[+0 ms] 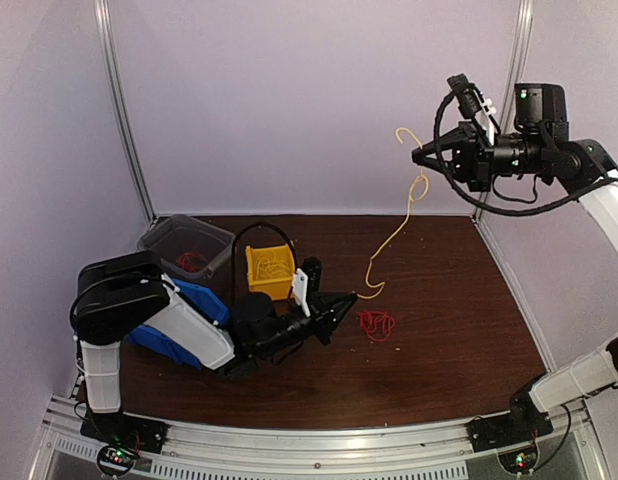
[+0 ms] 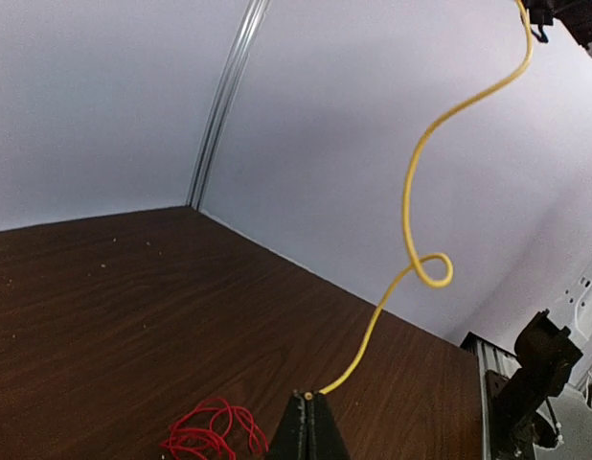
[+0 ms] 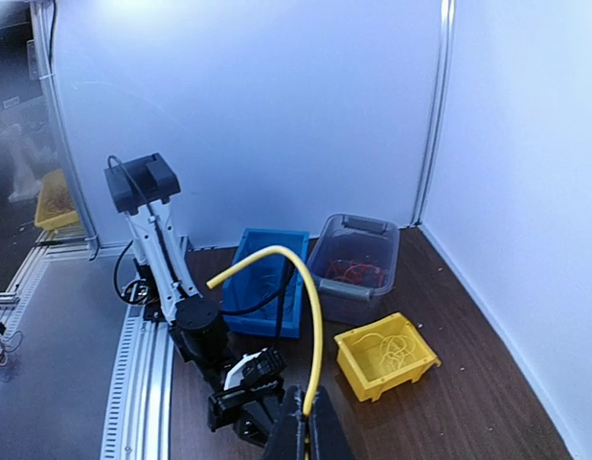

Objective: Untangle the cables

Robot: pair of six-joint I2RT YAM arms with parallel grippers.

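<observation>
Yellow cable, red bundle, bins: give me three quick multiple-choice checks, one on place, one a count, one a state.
1. Where does the loose red bundle lie?
A) on the table
B) in a bin
C) hanging in the air

2. How many bins are there?
A) two
B) three
C) four

3. The yellow cable is:
A) lying slack on the wood
B) held by one gripper only
C) gripped by both grippers

Answers:
1 A, it rests on the wood beside the left gripper.
2 B, there is a blue bin, a grey bin and a yellow bin.
3 C, the left gripper and the raised right gripper are both shut on it, and it spans between them.
</observation>
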